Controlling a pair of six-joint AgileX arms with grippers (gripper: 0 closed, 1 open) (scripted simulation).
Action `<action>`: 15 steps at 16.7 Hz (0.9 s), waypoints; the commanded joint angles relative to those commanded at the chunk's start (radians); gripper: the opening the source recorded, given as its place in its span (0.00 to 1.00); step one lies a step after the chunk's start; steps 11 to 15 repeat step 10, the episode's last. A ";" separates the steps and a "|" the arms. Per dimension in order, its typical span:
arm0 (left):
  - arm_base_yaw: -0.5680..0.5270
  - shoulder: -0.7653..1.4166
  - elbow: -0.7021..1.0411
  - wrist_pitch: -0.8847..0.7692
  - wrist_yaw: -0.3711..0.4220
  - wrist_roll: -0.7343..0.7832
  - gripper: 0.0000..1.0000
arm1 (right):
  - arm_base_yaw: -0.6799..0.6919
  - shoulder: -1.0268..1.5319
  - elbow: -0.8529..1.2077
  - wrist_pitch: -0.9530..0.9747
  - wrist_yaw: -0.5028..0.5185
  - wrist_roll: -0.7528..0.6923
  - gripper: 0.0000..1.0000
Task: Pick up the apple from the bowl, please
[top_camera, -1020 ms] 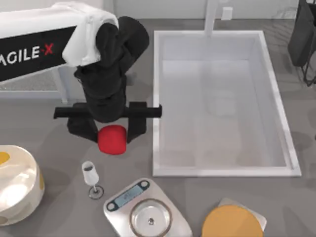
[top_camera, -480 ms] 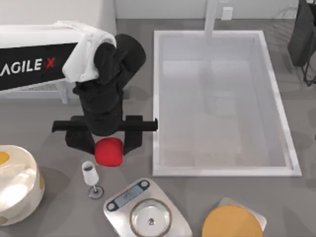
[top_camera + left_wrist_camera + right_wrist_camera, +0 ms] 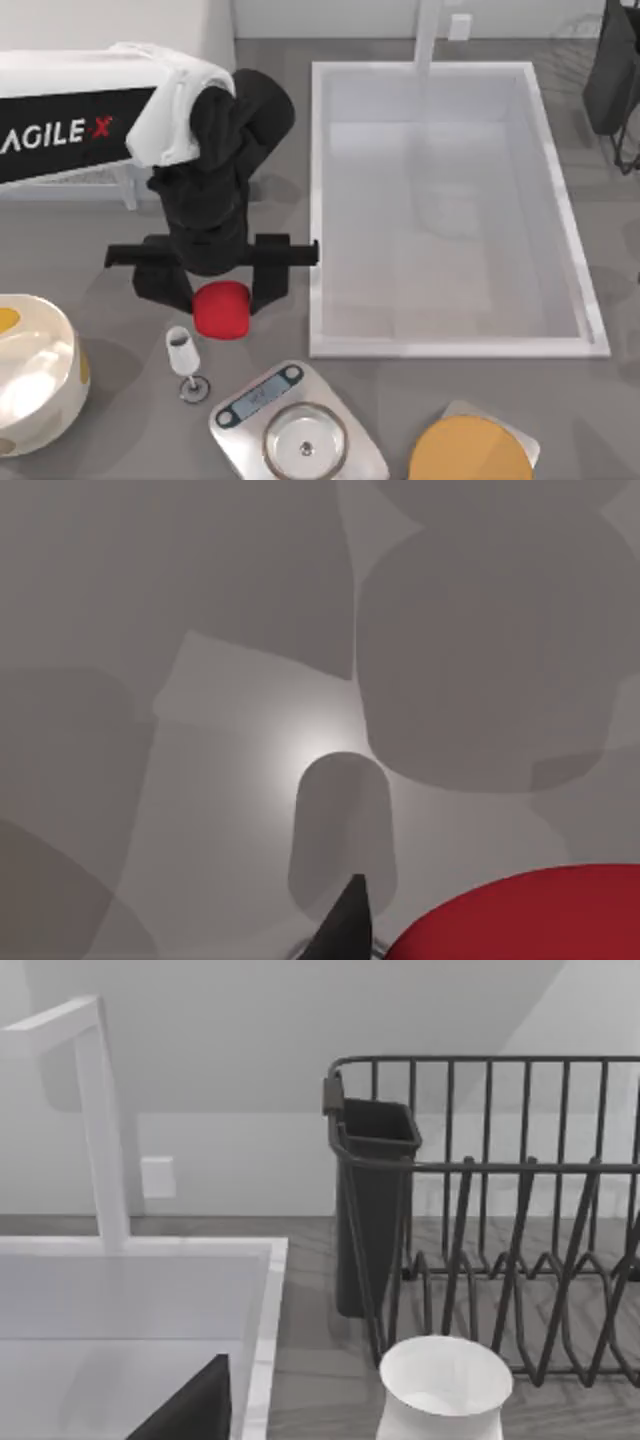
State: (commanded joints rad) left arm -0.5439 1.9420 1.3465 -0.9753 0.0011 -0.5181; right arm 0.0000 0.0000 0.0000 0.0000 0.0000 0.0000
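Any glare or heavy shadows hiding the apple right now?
Top view: even light, apple plainly lit between the left gripper fingers. Left wrist view: bright glare patch on the counter with broad soft shadows around it; apple unshaded.

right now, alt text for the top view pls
The left claw holds a red apple above the grey counter, right of the cream bowl. A small wine glass and a steel scale sit nearby, beside a white sink.

Apple (image 3: 221,309) bright red; bowl (image 3: 35,375) cream-white (yellow-orange spots); left hand (image 3: 215,290) black.
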 joint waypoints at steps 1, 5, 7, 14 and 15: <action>0.000 0.000 0.000 0.000 0.000 0.000 0.75 | 0.000 0.000 0.000 0.000 0.000 0.000 1.00; 0.000 0.000 0.000 0.000 0.000 0.000 1.00 | 0.000 0.000 0.000 0.000 0.000 0.000 1.00; 0.000 0.000 0.000 0.000 0.000 0.000 1.00 | 0.000 0.000 0.000 0.000 0.000 0.000 1.00; 0.000 0.000 0.000 0.000 0.000 0.000 1.00 | 0.000 0.000 0.000 0.000 0.000 0.000 1.00; 0.000 0.000 0.000 0.000 0.000 0.000 1.00 | 0.000 0.000 0.000 0.000 0.000 0.000 1.00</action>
